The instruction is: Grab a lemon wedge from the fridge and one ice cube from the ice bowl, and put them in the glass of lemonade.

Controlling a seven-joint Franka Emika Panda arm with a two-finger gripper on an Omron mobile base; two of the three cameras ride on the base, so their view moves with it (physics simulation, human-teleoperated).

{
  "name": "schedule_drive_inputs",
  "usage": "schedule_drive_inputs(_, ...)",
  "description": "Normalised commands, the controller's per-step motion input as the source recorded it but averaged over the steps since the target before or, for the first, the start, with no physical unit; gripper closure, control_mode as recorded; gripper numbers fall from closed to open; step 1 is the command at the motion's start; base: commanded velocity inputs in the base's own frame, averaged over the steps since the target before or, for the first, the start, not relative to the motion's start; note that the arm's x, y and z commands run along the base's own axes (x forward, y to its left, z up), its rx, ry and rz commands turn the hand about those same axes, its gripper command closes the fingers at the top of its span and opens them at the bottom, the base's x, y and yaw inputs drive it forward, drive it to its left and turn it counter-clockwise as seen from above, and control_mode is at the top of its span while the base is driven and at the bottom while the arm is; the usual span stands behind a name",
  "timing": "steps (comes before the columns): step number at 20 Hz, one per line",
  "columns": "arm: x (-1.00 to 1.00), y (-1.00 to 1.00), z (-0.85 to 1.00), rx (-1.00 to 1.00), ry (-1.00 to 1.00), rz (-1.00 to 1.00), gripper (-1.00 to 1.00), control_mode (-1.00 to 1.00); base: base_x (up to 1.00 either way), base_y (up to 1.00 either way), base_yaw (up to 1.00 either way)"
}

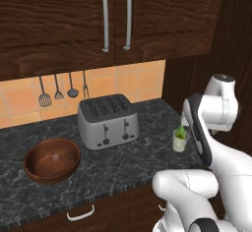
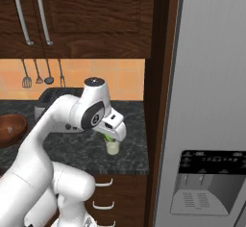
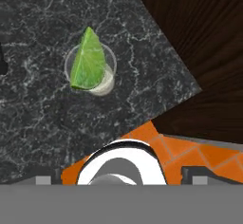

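While the white arm bends over the right end of the dark marbled worktop (image 1: 123, 162), the glass of lemonade (image 1: 179, 141) stands near that end, at the right of centre in the left base view and just below the hand at the middle of the right base view. A lemon wedge (image 3: 88, 61) sits in the glass, its green tip rising above the rim; in the hand view it lies across the mouth of the glass in the upper left of the frame, with pale liquid showing beside it. The gripper (image 3: 121, 182) hangs above, its jaws spread wide and holding nothing, its dark fingertips (image 3: 42, 180) apart at the bottom edge of the hand view. At the lower left of the left base view rests the ice bowl (image 1: 52, 160), dark reddish wood, with a small pale ice cube (image 1: 55, 156) inside. Between bowl and glass stands a silver toaster (image 1: 108, 121). Above the toaster, utensils (image 1: 59, 89) hang on the orange tiled wall under dark wooden cabinets (image 1: 74, 14). The grey fridge (image 2: 211, 101) fills the right of the right base view, its black dispenser panel (image 2: 209, 182) at the lower right.
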Motion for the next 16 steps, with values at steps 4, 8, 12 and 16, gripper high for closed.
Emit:
schedule_drive_inputs(4,-0.63,0.40,0.06,0.00,-0.07,0.08,-1.00,-1.00,0.00,0.00,0.00)
schedule_drive_inputs(8,-0.62,0.13,0.08,0.01,-0.13,0.08,-1.00,-1.00,0.00,0.00,0.00)
schedule_drive_inputs(12,-0.42,0.00,0.04,0.03,-0.03,0.09,-1.00,-1.00,0.00,0.00,0.00)
schedule_drive_inputs(16,-0.34,0.02,0.01,0.00,0.00,0.10,-1.00,-1.00,0.00,0.00,0.00)
